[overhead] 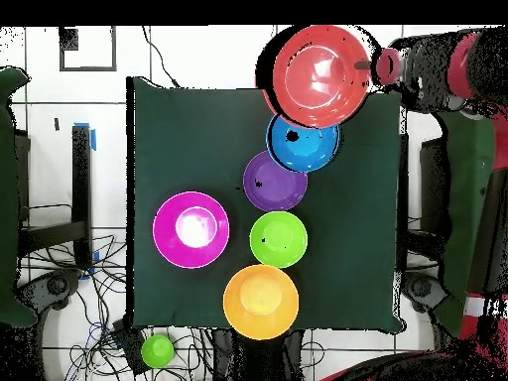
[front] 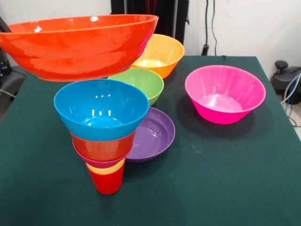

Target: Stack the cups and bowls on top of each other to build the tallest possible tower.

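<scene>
A big orange-red bowl [front: 80, 44] hangs in the air, level, above and a little to the left of the tower. The tower stands on a red cup [front: 108, 182], with a yellow cup, a crimson-pink bowl, an orange bowl [front: 102, 147] and a blue bowl [front: 101, 108] on top. From overhead the orange-red bowl [overhead: 317, 74] overlaps the edge of the blue bowl [overhead: 303, 145]. My gripper [overhead: 376, 65] holds the big bowl by its rim; the arm [overhead: 446, 69] reaches in from the left.
On the green cloth [front: 211, 179] lie a purple bowl [front: 153, 134] touching the tower, a green bowl [front: 140, 82], a light orange bowl [front: 161, 54] and a magenta-pink bowl [front: 225, 94]. A small green thing [overhead: 157, 350] sits off the table.
</scene>
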Controlling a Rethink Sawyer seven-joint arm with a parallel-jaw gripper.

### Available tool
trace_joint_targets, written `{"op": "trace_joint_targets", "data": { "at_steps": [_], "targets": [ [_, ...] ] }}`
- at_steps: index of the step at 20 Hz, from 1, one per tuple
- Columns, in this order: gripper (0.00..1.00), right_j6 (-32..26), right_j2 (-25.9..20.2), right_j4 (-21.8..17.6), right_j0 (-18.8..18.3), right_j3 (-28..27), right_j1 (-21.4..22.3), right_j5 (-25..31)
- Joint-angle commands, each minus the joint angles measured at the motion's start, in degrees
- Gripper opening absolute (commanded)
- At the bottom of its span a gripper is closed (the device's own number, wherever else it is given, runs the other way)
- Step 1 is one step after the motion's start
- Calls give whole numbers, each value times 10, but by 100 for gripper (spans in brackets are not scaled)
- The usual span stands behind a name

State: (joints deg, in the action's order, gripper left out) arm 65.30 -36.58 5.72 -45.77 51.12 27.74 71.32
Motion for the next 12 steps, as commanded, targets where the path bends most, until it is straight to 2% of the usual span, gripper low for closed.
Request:
{"op": "trace_joint_targets", "data": {
  "at_steps": [1,7,12],
  "targets": [
    [0,118,22,15,26,63,8,-18],
    [0,124,31,14,31,59,-1,-11],
    [0,109,22,27,18,97,-9,-41]
  ]
}}
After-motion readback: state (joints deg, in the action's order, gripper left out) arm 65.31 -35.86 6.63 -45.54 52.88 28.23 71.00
